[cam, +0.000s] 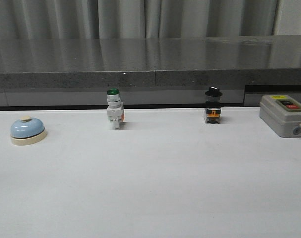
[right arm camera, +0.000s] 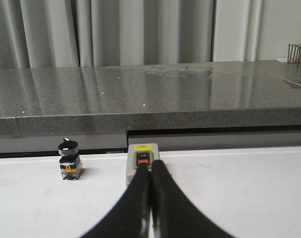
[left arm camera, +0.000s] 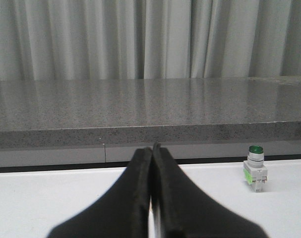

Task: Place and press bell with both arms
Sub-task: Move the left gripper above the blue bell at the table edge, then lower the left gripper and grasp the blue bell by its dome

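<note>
The light-blue bell (cam: 28, 130) with its cream base and button stands on the white table at the far left of the front view. It does not show in either wrist view. Neither arm shows in the front view. My left gripper (left arm camera: 152, 148) is shut and empty, held over the table and facing the grey ledge. My right gripper (right arm camera: 150, 166) is shut and empty, its tips in line with the grey box.
A green-capped white switch (cam: 114, 115) stands at the back left of middle, also in the left wrist view (left arm camera: 255, 167). A black-knobbed switch (cam: 213, 105) (right arm camera: 69, 159) stands right of middle. A grey box with a red button (cam: 284, 115) (right arm camera: 135, 163) sits far right. A grey stone ledge (cam: 150, 62) runs along the back.
</note>
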You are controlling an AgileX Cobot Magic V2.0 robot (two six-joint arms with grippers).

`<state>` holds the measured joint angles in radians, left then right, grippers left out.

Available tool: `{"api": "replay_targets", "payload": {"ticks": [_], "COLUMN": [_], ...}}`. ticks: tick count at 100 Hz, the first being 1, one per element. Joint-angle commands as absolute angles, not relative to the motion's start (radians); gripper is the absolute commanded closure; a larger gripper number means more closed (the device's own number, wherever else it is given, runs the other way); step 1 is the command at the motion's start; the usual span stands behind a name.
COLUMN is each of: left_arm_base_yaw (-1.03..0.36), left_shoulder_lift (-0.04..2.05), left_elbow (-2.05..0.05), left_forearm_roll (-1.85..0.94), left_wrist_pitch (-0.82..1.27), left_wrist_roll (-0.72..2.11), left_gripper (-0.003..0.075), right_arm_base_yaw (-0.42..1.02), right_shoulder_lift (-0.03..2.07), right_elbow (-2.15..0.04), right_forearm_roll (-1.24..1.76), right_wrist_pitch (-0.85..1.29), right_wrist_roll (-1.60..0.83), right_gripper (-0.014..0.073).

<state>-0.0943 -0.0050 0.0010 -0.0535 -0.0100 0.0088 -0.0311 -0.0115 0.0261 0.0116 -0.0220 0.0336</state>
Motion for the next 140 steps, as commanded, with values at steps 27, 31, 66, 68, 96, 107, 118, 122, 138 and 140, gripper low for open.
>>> {"api": "replay_targets", "payload": {"ticks": [27, 31, 66, 68, 96, 107, 118, 122, 138, 140], "left_arm_base_yaw": [-0.093, -0.093, -0.098, -0.098, -0.098, -0.098, -0.098, -0.098, -0.098, -0.098], "left_shoulder_lift": [0.112, 0.143, 0.499, 0.525, 0.888, 1.020, 1.131, 1.170, 1.316, 1.334], "left_elbow": [-0.165, -0.198, -0.456, -0.474, -0.705, -0.785, -0.848, -0.871, -0.966, -0.981], "left_forearm_roll": [-0.112, -0.112, -0.100, -0.100, -0.089, -0.089, -0.089, -0.089, -0.089, -0.089], "left_wrist_pitch": [0.046, 0.048, 0.081, 0.088, 0.230, 0.271, 0.284, 0.286, 0.327, 0.341], "left_wrist_roll": [-0.019, -0.019, -0.019, -0.019, -0.012, -0.012, -0.012, -0.012, -0.012, -0.012], "left_gripper": [0.0741, 0.0741, 0.0741, 0.0741, 0.0721, 0.0602, 0.0367, 0.0279, 0.0029, 0.0027], "right_arm_base_yaw": [-0.039, -0.039, -0.039, -0.039, -0.039, -0.039, -0.039, -0.039, -0.039, -0.039], "right_shoulder_lift": [-0.028, -0.028, -0.028, -0.028, -0.028, -0.028, -0.028, -0.028, -0.028, -0.028], "right_elbow": [0.012, 0.012, 0.012, 0.012, 0.012, 0.012, 0.012, 0.012, 0.012, 0.012], "right_forearm_roll": [0.000, 0.000, 0.000, 0.000, 0.000, 0.000, 0.000, 0.000, 0.000, 0.000], "right_wrist_pitch": [-0.102, -0.102, -0.102, -0.102, -0.102, -0.102, -0.102, -0.102, -0.102, -0.102], "right_wrist_roll": [0.031, 0.031, 0.031, 0.031, 0.031, 0.031, 0.031, 0.031, 0.031, 0.031], "right_gripper": [0.0662, 0.0662, 0.0662, 0.0662, 0.0662, 0.0662, 0.0662, 0.0662, 0.0662, 0.0662]}}
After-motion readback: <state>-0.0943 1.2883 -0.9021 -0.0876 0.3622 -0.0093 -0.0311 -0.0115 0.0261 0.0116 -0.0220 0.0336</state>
